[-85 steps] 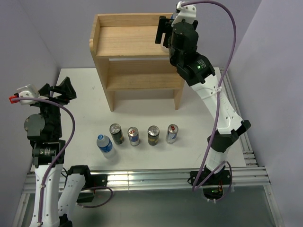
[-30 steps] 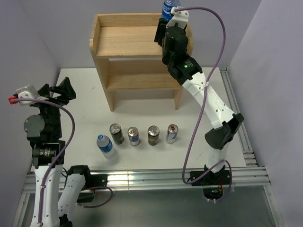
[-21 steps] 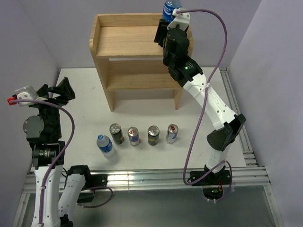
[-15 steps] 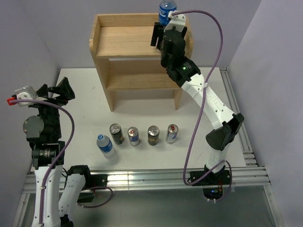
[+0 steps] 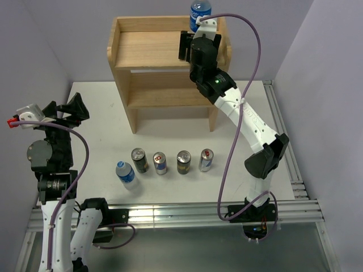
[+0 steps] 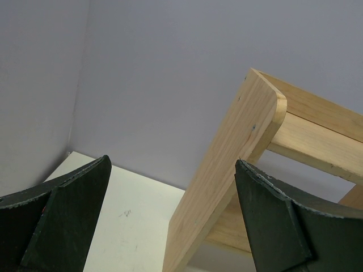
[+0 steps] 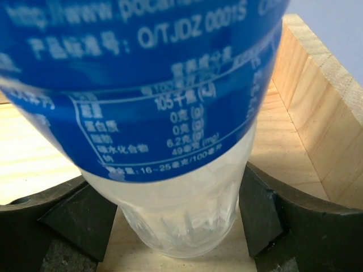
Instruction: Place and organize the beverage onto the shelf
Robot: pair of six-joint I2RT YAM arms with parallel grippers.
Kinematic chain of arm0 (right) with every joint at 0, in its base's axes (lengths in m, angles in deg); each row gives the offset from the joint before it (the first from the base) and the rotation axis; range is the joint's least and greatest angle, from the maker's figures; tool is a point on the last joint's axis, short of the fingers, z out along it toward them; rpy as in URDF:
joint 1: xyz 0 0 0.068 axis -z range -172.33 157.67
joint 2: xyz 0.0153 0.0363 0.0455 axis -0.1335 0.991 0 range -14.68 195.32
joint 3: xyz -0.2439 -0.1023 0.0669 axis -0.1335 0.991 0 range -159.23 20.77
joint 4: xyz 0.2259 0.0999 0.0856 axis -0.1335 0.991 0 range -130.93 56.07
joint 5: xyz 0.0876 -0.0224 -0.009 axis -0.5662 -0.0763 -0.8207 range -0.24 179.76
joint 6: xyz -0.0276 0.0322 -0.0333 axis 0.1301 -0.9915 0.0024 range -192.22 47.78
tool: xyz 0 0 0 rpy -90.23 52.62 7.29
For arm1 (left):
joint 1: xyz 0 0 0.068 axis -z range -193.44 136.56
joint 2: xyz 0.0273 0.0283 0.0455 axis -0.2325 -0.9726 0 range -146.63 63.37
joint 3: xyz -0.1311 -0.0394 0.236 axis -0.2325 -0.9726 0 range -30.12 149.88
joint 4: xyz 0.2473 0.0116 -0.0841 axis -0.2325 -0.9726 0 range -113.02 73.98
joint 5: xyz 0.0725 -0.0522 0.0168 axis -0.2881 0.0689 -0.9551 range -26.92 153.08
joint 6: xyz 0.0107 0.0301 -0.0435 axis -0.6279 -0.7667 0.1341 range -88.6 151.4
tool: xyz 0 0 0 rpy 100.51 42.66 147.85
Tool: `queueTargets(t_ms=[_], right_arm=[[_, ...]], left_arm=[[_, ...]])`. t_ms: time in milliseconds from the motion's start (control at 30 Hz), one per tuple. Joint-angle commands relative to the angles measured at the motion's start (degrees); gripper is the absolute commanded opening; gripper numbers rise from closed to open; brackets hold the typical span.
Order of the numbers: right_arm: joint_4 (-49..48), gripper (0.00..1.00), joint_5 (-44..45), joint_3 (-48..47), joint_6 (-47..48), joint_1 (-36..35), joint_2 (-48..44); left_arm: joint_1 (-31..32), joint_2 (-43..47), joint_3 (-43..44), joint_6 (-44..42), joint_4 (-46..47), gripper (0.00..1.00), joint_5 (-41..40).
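A clear bottle with a blue label [image 7: 170,113] stands upright on the top board of the light wooden shelf [image 5: 148,48], in its back right corner [image 5: 200,10]. My right gripper [image 7: 181,226] is open, with one black finger [image 7: 272,212] on each side of the bottle's base and a small gap on the right. On the white table stand a second blue-label bottle [image 5: 127,173] and several cans [image 5: 183,162] in a row. My left gripper [image 5: 71,107] hangs open and empty, well left of the shelf, and its view shows the shelf's side panel [image 6: 227,170].
The raised rim of the shelf's top board [image 7: 309,107] runs close along the right of the bottle. The lower tier [image 5: 170,96] holds nothing. Purple walls close in the table [image 5: 96,136] at the left, back and right.
My right gripper was shut on the bottle two seconds ago and has opened. The bottle now stands free on the shelf's top. The left arm has barely moved.
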Motion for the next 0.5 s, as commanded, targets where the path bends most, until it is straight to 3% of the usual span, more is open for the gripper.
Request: queueTargets(t_ms=[0, 467], right_arm=[[5.6, 0.85, 3.0, 1.9, -1.3, -0.4, -0.2], [5.8, 0.88, 6.0, 6.1, -1.3, -1.8, -6.3]], left_arm=[[-0.4, 0.6, 0.0, -0.1, 1.4, 0.98, -0.4], [-0.5, 0.5, -0.1, 0.1, 1.4, 0.98, -0.2]])
